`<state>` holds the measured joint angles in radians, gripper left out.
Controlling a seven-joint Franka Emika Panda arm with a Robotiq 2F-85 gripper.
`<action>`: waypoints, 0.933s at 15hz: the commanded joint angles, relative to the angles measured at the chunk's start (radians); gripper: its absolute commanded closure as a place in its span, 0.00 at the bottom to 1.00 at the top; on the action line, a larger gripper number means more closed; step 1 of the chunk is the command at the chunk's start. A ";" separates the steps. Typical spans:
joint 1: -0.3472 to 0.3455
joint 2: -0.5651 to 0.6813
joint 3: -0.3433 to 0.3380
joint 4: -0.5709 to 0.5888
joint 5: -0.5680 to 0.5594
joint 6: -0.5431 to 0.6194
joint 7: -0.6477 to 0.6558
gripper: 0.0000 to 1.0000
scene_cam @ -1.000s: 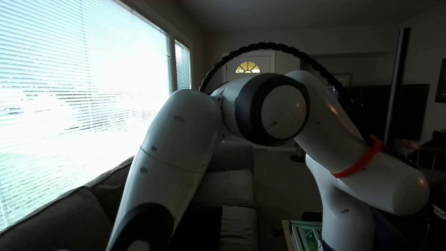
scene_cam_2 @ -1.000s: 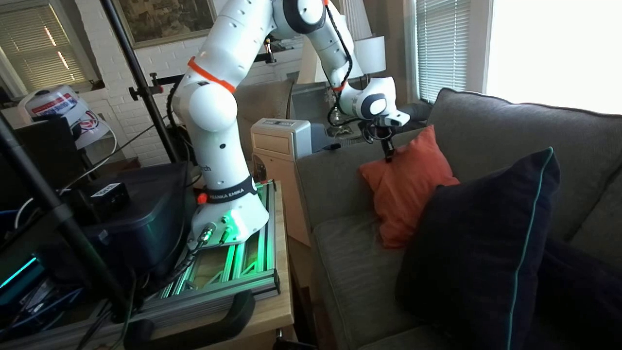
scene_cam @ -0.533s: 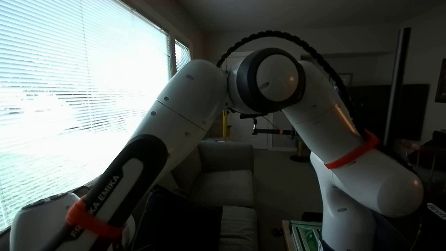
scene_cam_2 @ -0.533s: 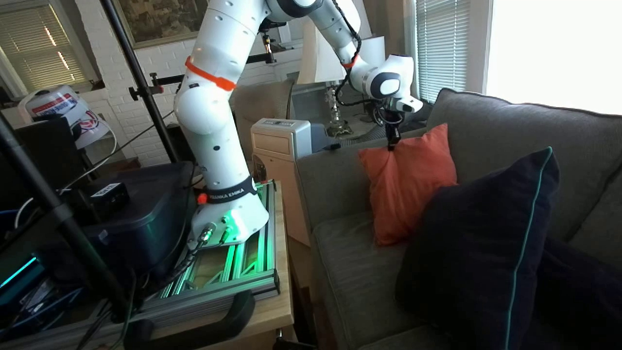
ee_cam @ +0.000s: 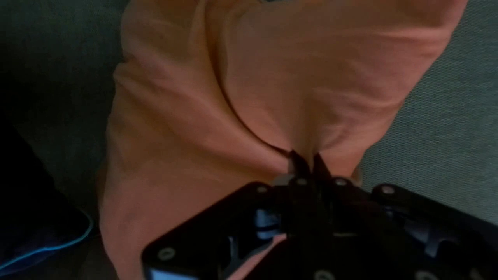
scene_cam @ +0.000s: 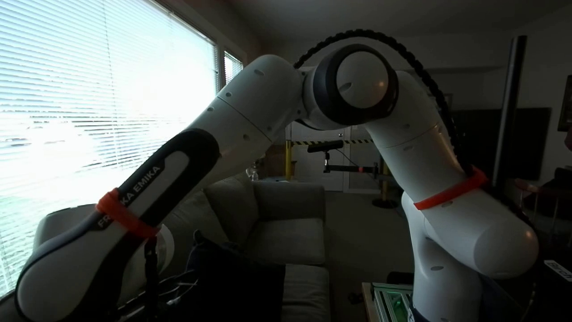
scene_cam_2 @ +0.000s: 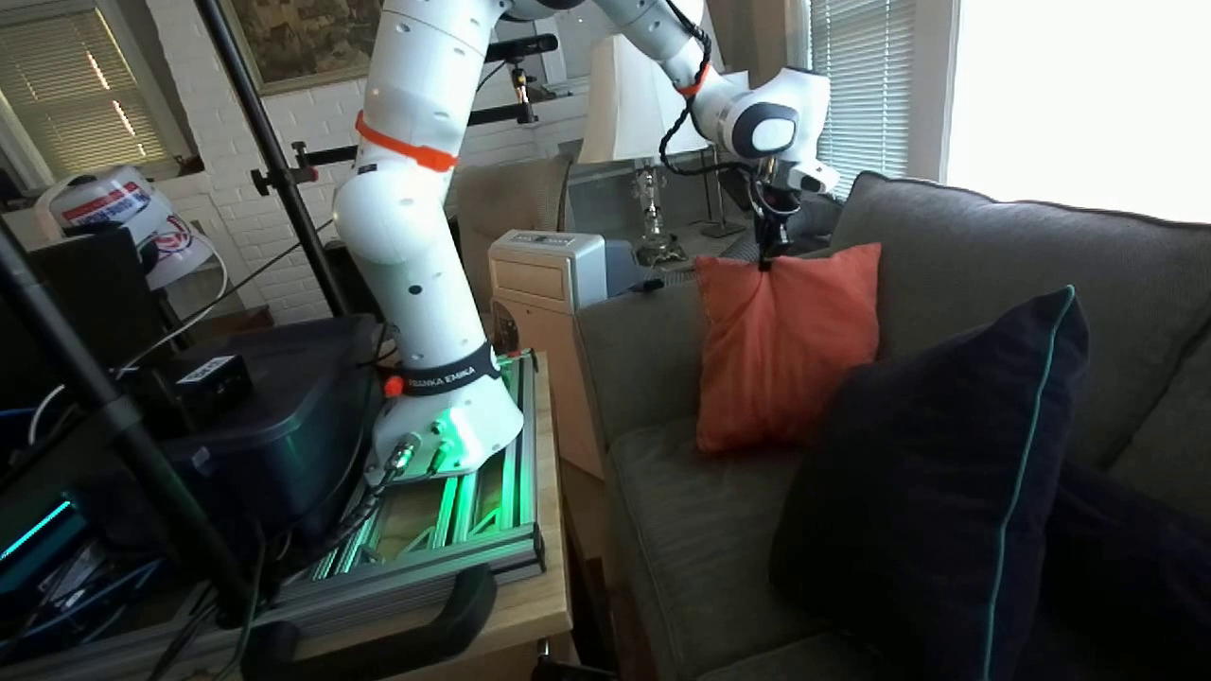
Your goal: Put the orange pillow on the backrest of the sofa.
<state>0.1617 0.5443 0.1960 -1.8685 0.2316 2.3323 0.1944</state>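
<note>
One orange pillow (scene_cam_2: 790, 350) pinched in the hand (ee_cam: 305, 156) (dark bin (scene_cam_2: 289, 459): contents hidden).

The claw (ee_cam: 306, 158), at lower right, pinches a gathered fold of the orange pillow (ee_cam: 241, 101); creases run outward from the pinch point. Grey woven fabric (ee_cam: 439, 128) shows beyond the pillow on both sides. At lower left, near the pillow: dark cushion (ee_cam: 35, 202), edged with blue piping (ee_cam: 58, 246).

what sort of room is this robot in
Most likely a living room in someone's home: there is a grey padded sofa, a pale-shaded lamp, and a wide blind-covered window.
</note>
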 commanded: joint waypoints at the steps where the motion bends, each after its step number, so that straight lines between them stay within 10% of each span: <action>1: -0.027 -0.086 -0.005 -0.019 0.033 -0.070 -0.039 0.99; 14: -0.096 -0.257 -0.058 0.007 0.073 -0.193 -0.097 0.99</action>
<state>0.0824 0.3385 0.1479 -1.8666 0.2686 2.1900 0.1292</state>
